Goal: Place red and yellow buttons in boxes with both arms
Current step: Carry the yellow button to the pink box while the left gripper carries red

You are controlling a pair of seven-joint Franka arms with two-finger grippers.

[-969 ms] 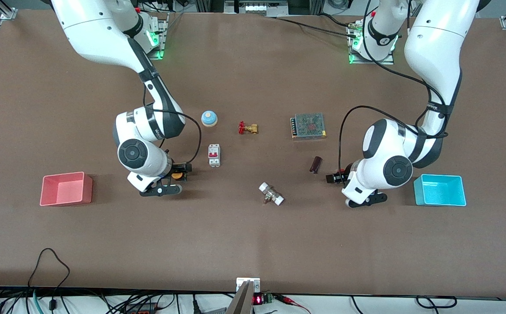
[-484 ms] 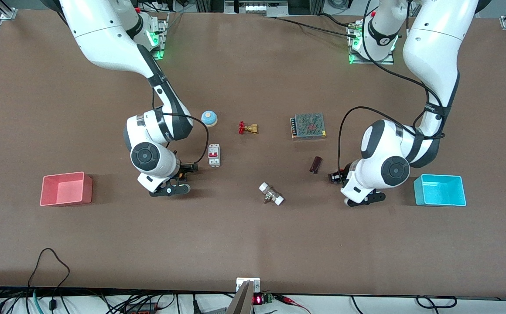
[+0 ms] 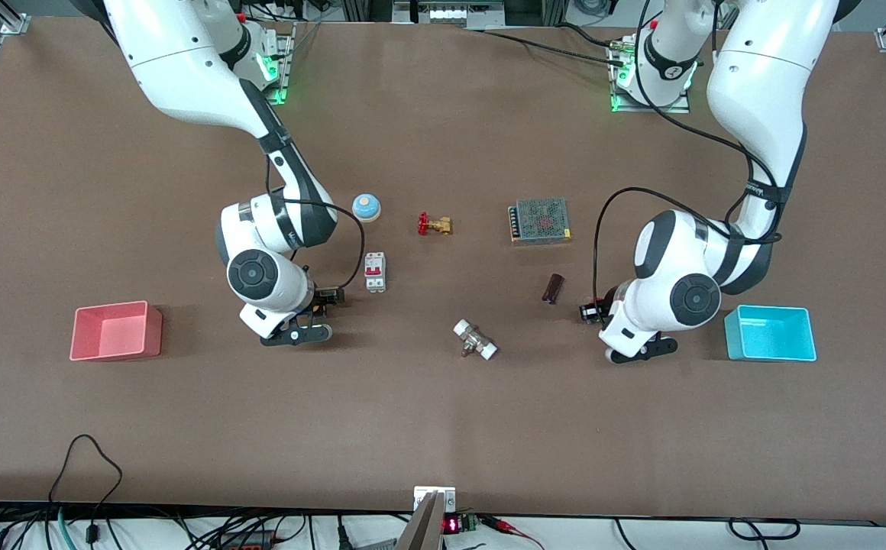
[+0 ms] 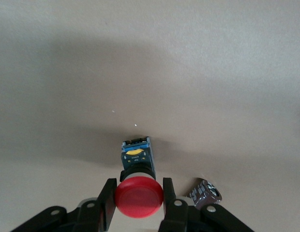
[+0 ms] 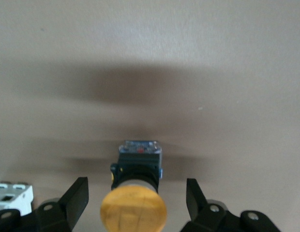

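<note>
Down at the table I'm pinching the red button (image 4: 139, 196) with the left gripper (image 4: 139, 200) while the right gripper (image 5: 136, 200) is straddling the yellow button (image 5: 134, 210), fingers spread, so I'm thinking closing comes next.

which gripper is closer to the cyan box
Left. The left gripper is shut on the red button beside the cyan box; the right gripper is open around the yellow button near the pink box.

Right claw (image 3: 319, 299) newly astride yellow button (image 5: 134, 210).
</note>
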